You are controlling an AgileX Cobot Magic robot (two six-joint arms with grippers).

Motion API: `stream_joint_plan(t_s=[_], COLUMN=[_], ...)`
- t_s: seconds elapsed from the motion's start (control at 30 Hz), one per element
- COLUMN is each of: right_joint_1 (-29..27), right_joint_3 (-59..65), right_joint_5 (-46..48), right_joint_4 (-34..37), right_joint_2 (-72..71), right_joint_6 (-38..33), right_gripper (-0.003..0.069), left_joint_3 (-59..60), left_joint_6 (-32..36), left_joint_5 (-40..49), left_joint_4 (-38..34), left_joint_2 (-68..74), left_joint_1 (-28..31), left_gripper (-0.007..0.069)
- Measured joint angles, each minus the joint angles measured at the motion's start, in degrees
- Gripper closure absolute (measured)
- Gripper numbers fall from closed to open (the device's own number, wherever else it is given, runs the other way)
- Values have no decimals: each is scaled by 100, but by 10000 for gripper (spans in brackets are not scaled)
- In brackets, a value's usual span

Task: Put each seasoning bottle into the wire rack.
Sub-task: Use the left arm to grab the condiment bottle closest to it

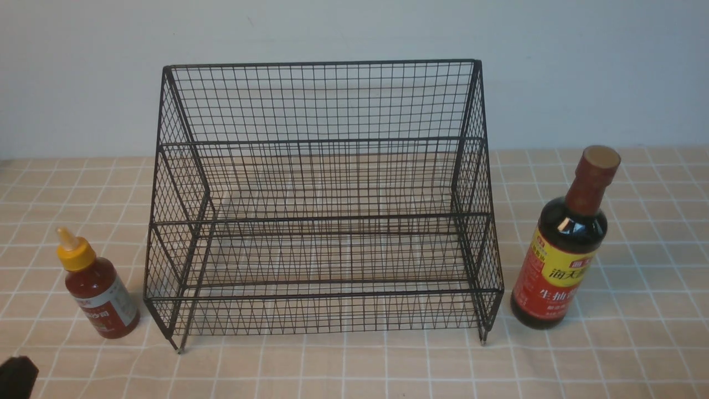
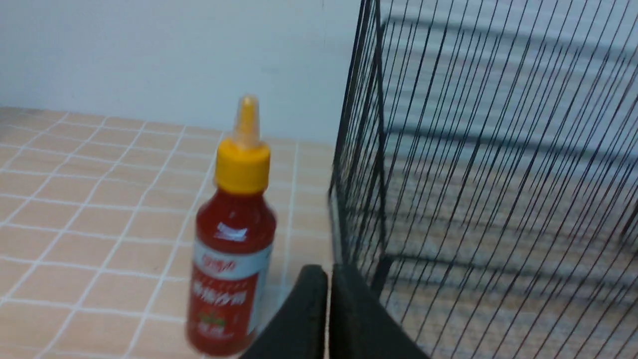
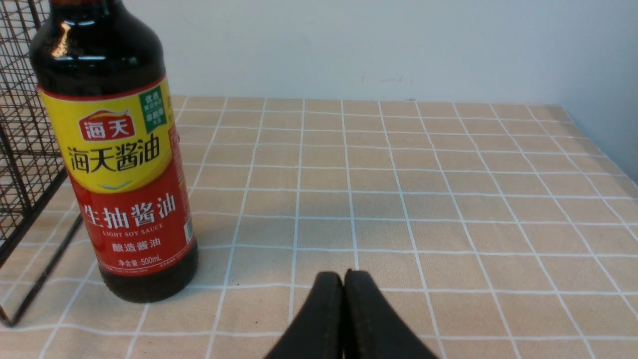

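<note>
Wire rack (image 1: 324, 221) central; red sauce bottle (image 1: 99, 288) left, soy-sauce bottle (image 1: 559, 249) right, one per arm; left gripper (image 2: 328, 271), right gripper (image 3: 344, 276) closed, empty

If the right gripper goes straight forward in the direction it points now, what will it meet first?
The way looks free: the shut right gripper points over bare tablecloth toward the wall. The soy-sauce bottle stands aside from that line, nearer the wire rack. Depth is hard to judge.
</note>
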Motion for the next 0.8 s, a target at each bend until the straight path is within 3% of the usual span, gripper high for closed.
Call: stream_joint_plan(t_s=[0.07, 0.23, 0.3, 0.4, 0.43, 0.5, 0.53, 0.57, 0.6, 0.67, 0.8], right_joint_1=[0, 0, 0, 0, 0, 0, 0, 0, 0, 0, 0], right_joint_3=[0, 2, 2, 7, 7, 13, 13, 35, 35, 47, 47], right_joint_5=[0, -17, -17, -26, -24, -78, -90, -244, -244, -659, -1542], right_joint_4=[-7, -352, -396, -434, -442, -395, -395, -187, -146, 507, 1644], right_joint_2=[0, 0, 0, 0, 0, 0, 0, 0, 0, 0, 0], right_joint_6=[5, 5, 5, 7, 7, 28, 37, 148, 148, 417, 951], right_gripper=[673, 673, 673, 673, 673, 673, 673, 673, 673, 673, 673], left_joint_3=[0, -38, -227, -1145, -1387, -2611, -2698, -3366, -3522, -4309, -4947], left_joint_6=[-116, -294, -308, -302, -302, -285, -285, -285, -285, -285, -168], left_joint_5=[-266, -2061, -2129, -1412, -1136, 584, 730, 1800, 2115, 4078, 5873], left_joint_4=[-251, -803, -815, -651, -584, -360, -355, -348, -348, -356, -344], left_joint_2=[0, 0, 0, 23, 90, 650, 775, 1285, 1446, 2495, 4025], left_joint_1=[0, 0, 0, 0, 0, 0, 0, 0, 0, 0, 0], left_gripper=[631, 631, 631, 631, 631, 631, 631, 631, 631, 631, 631])
